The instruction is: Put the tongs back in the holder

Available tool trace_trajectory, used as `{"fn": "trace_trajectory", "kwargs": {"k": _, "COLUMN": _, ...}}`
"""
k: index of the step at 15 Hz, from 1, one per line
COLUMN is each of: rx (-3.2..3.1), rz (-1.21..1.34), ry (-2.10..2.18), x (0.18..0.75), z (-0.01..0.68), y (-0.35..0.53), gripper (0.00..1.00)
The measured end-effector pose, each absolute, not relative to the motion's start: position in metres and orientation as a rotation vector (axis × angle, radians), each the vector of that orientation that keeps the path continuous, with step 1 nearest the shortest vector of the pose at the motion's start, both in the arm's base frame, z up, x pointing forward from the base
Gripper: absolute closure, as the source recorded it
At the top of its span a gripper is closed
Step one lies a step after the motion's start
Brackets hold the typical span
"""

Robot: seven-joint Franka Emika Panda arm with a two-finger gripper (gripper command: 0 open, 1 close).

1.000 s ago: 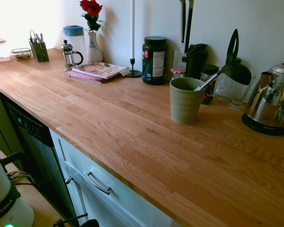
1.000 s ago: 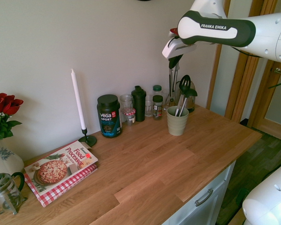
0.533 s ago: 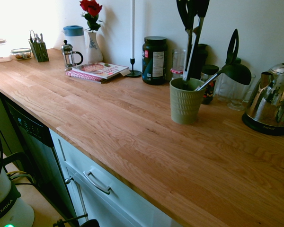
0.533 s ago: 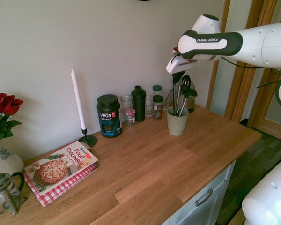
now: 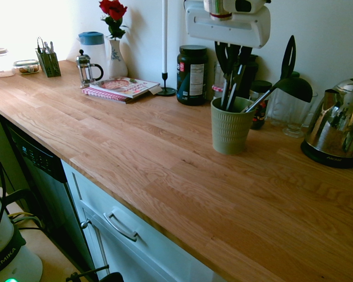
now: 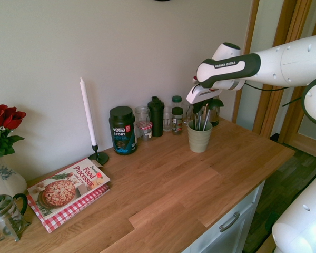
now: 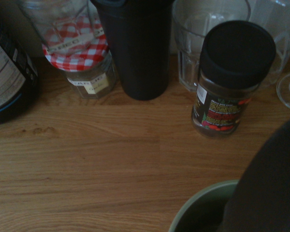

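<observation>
Tongs [image 5: 235, 84] appear clamped by the fingers [image 5: 233, 54], ends inside the holder [image 5: 232, 132] below; seat them upright before releasing.

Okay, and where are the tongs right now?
In the first exterior view, the tongs stand in the green holder, under the gripper, left of the ladle.

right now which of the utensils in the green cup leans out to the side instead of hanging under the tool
The black ladle with the silver handle: it tilts toward the kettle, while the tongs stand nearly upright below the tool.
</observation>
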State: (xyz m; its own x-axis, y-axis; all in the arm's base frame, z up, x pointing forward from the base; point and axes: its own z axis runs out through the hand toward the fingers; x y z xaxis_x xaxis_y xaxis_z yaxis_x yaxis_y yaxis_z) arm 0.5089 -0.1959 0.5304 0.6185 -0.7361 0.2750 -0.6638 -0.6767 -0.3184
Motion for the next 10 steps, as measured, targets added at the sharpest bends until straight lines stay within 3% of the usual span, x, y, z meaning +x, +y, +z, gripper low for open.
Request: {"fn": "trace_trajectory", "kwargs": {"k": 10, "rx": -2.633, "rz": -0.613, "ry": 1.148, "x": 0.507, "z": 0.539, "y": -0.2, "gripper": 0.0}}
